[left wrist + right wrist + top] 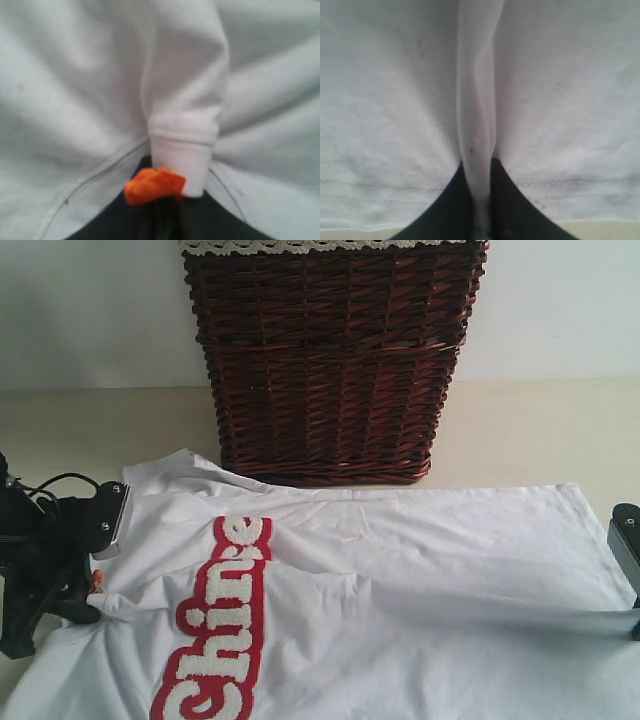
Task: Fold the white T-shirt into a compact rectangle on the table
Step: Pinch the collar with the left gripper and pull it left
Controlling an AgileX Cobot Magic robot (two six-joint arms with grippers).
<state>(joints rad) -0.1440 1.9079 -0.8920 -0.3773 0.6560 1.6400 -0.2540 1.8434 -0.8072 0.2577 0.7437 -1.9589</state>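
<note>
The white short-sleeved cotton T-shirt lies spread on the broad, smooth pale beige table, right in front of the tall dark brown wicker basket. Fuzzy white lettering outlined in red runs across the cloth, in front of the basket's left corner. To the basket's front left, the black left gripper is clamped on the neckband beside the crumpled orange tag. To its front right, the black right gripper pinches a raised fold of the hem.

Soft, even light — the white T-shirt looks faintly washed out, a grey shadow lies under its raised fold, and both wrist close-ups are blurred.
</note>
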